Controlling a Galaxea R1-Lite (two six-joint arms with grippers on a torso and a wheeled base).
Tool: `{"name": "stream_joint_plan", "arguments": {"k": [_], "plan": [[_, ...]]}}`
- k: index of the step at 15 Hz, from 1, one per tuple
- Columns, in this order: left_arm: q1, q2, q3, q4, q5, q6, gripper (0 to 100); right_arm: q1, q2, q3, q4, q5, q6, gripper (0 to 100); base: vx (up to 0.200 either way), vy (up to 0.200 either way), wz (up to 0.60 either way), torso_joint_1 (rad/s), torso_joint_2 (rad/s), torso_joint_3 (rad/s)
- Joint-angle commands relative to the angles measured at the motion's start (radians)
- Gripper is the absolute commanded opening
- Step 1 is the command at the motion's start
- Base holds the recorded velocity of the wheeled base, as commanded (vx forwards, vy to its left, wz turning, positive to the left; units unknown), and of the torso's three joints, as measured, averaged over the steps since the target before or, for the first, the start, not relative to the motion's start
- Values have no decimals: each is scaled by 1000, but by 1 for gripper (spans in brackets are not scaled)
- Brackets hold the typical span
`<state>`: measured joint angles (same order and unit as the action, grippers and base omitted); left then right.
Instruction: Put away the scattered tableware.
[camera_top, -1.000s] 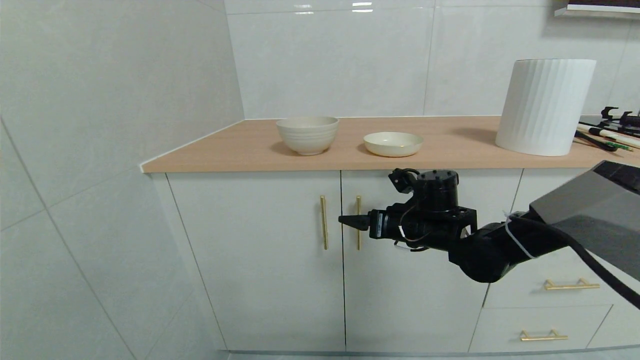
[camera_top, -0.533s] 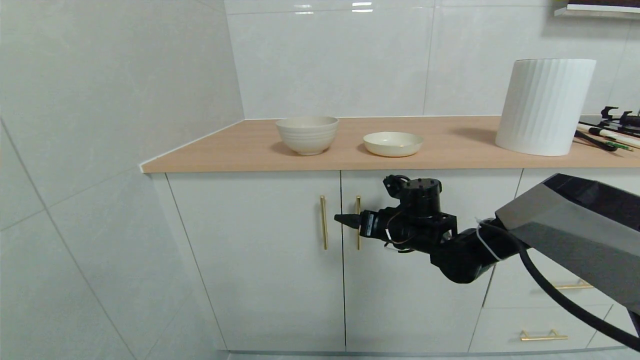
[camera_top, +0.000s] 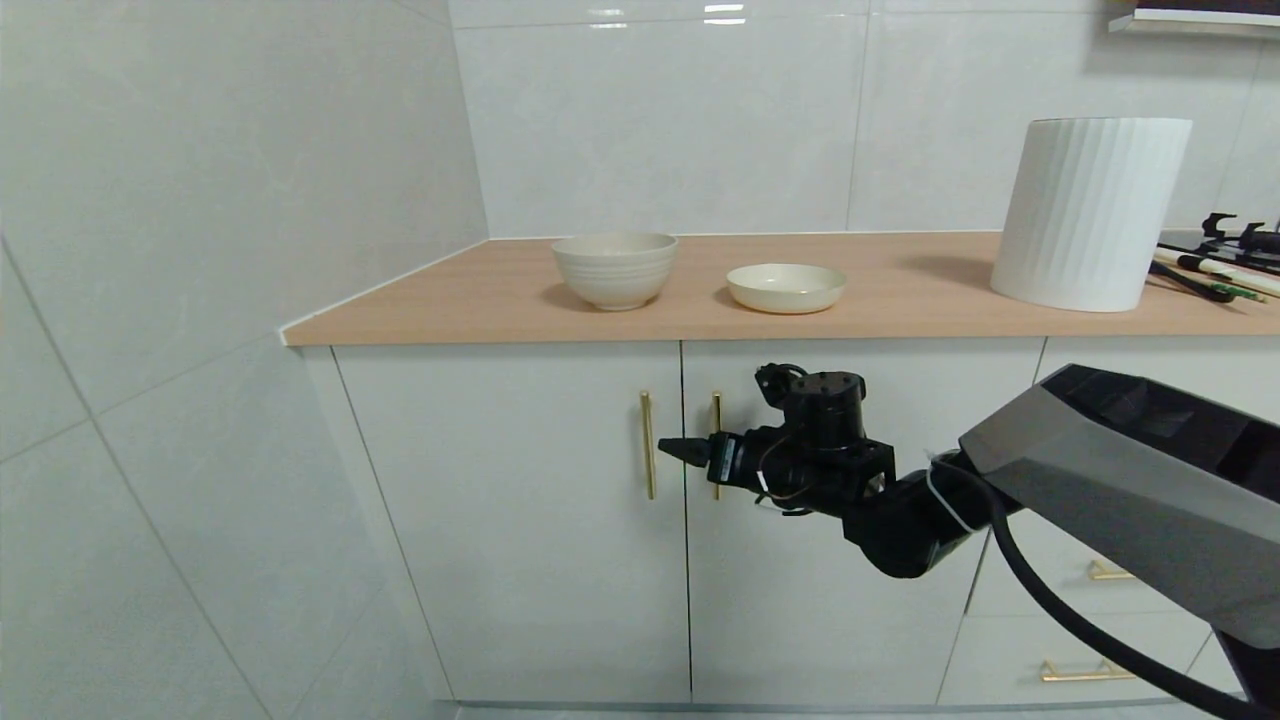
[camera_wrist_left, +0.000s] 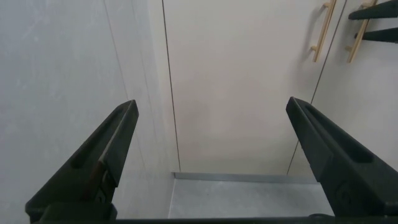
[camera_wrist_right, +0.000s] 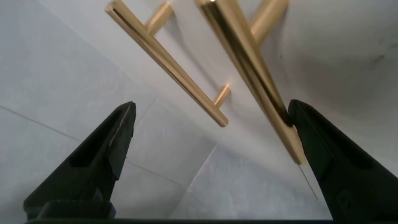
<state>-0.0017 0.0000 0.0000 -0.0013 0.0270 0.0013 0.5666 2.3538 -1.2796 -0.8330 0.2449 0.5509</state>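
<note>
Two pieces, a ribbed bowl (camera_top: 614, 268) and a shallow dish (camera_top: 786, 287), sit unstowed on the countertop (camera_top: 480, 300), while the right gripper (camera_top: 672, 447), fingers spread and empty, is at the shut cabinet's brass handles (camera_top: 647, 440).

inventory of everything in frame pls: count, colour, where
bowl: 1, beige, on the countertop, left of the dish
dish: 1, cream, shallow, on the countertop, right of the bowl
ribbed container: 1, white, upright on the countertop, toward the right
utensils: several, dark and light, exact count unclear, lying at the countertop's far right
countertop: 1, wood-tone, above the cabinets
cabinet doors: 2, white, shut, under the countertop
door handles: 2, gold, vertical, either side of the door seam
drawer handles: 2, gold, horizontal, lower right, one partly behind the arm
right tool: 1, black, open, just in front of the door handles
left tool: 1, black, open, low, facing the cabinet front
</note>
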Motion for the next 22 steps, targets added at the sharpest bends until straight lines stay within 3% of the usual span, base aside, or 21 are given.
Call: {"name": "stream_joint_plan", "arguments": {"k": [1, 9, 14, 22], "plan": [[2, 0, 0, 0, 1, 0, 100, 4, 10, 0, -15, 2, -2, 100, 0, 0, 0, 0, 0, 0], [0, 0, 0, 0, 1, -3, 100, 29, -1, 26, -43, 19, 17, 100, 0, 0, 0, 0, 0, 0], [0, 0, 0, 0, 2, -3, 100, 38, -34, 89, -71, 85, 17, 100, 0, 0, 0, 0, 0, 0], [0, 0, 0, 0, 2, -4, 100, 35, -260, 342, -100, 275, 12, 100, 0, 0, 0, 0, 0, 0]]}}
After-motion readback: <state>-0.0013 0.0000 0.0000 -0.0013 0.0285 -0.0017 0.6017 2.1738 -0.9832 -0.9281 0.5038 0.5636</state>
